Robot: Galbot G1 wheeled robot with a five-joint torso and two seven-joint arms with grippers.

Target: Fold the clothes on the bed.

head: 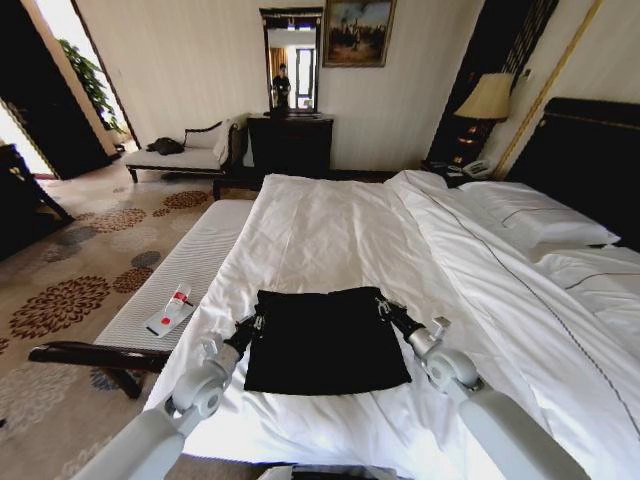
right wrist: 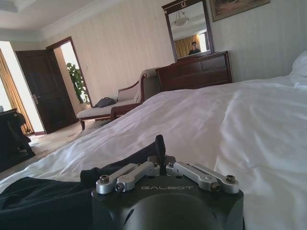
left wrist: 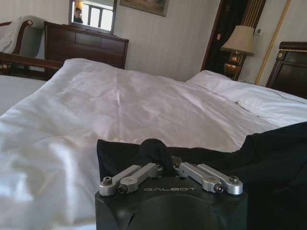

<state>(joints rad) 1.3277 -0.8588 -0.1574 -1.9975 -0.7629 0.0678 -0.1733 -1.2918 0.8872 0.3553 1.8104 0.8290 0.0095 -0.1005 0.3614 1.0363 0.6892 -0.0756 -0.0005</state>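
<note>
Tools, two (head: 259, 322) (head: 383, 307), clamping one shirt (head: 325, 342) on bed (head: 330, 230).

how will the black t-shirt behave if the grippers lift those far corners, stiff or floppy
Probably floppy: the black T-shirt bunches into a soft fold in the left gripper and the right gripper. It likely sags between them. It may slide easily over the smooth white duvet.
</note>
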